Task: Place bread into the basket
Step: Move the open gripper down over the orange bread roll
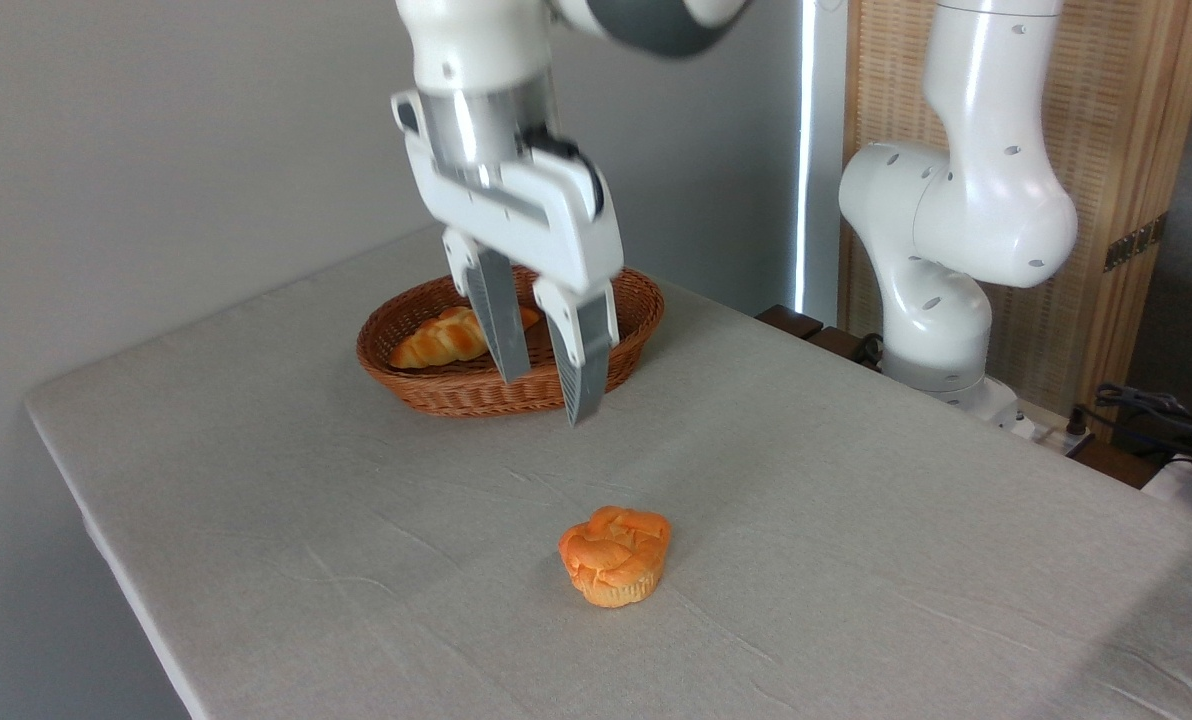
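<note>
The white two-finger gripper [548, 392] hangs empty with its fingers spread apart, in front of the shallow brown woven wicker basket [632, 318]. A golden braided loaf [448, 337] lies inside it. The small orange knotted bun [615, 555] sits on the grey tablecloth [256, 480], nearer me, well apart from the basket.

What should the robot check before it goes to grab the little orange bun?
1. Gripper open, fingers apart: ok.
2. Gripper holds nothing: ok.
3. Bun upright on the table, nothing close around it: ok.
4. Gripper right above the bun: not ok; it hangs in front of the basket.
5. Room in the basket beside the twisted loaf: ok.
6. Fingers open wide enough for the bun: cannot tell.
</note>
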Controlling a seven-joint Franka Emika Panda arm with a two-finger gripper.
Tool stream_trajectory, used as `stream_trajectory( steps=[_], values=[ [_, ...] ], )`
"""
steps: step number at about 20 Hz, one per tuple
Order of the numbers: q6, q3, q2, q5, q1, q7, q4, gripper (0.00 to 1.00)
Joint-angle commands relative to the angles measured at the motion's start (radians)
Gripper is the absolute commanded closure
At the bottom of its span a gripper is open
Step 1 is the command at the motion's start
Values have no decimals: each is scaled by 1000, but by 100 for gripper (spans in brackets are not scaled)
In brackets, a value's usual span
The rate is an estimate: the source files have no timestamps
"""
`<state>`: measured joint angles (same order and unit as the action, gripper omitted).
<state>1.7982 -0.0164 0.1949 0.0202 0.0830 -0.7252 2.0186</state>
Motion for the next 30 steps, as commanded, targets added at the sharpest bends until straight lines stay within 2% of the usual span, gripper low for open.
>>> stream_trajectory(
  steps=[1, 3, 5, 8, 10, 14, 20, 21, 23, 24, 25, 30],
  values=[
    [150, 6, 3, -20, -14, -20, 164, 0],
    [205, 6, -21, -71, -14, -20, 192, 0],
    [213, -8, -31, -130, -14, -32, 199, 0],
    [210, -23, -28, -140, -14, -85, 203, 0],
    [205, -23, -29, -173, -14, -95, 203, 0],
    [207, -25, -46, -206, -14, -100, 203, 0],
    [231, -45, -87, -209, -12, -97, 226, 0],
    [246, -45, -95, -209, -12, -99, 229, 6],
    [242, -46, -103, -209, -12, -124, 229, 62],
    [233, -46, -103, -209, -12, -163, 229, 82],
    [215, -48, -101, -207, -12, -180, 229, 86],
    [219, -57, -104, -195, -12, -177, 220, 83]
  ],
)
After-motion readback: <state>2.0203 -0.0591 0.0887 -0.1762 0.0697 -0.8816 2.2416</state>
